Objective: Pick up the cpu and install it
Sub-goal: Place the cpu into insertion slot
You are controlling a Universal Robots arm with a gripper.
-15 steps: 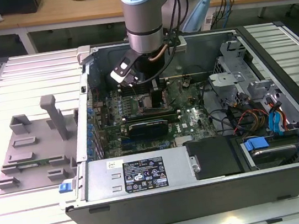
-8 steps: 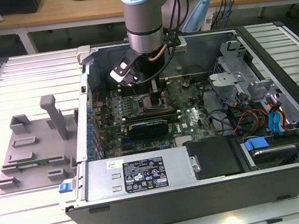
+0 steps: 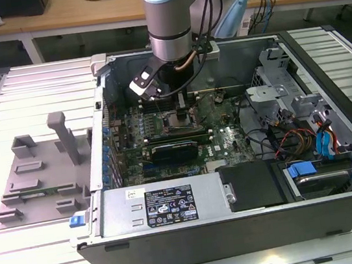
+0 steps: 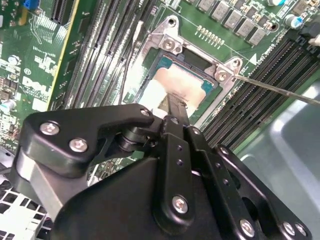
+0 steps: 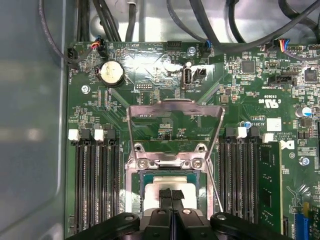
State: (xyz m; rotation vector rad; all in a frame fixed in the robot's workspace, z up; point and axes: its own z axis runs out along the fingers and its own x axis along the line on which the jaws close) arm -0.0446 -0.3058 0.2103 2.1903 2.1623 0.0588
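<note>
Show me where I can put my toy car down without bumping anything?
The ribbed table is bare beyond the grey tray, toward the far benches, and again on the tray's near side. Inside the computer case it is crowded: the gripper sits over the cpu, with cables and drive bays on the exterior view's right.

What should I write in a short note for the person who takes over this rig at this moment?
Claw: shut, tips together over the middle of the cpu; I cannot tell if they touch it.
Cpu: lies flat in the socket on the green board.
Done: the cpu is picked up and set into the socket.
Left: the metal cover frame stands open, so the cpu is not yet clamped down.
</note>
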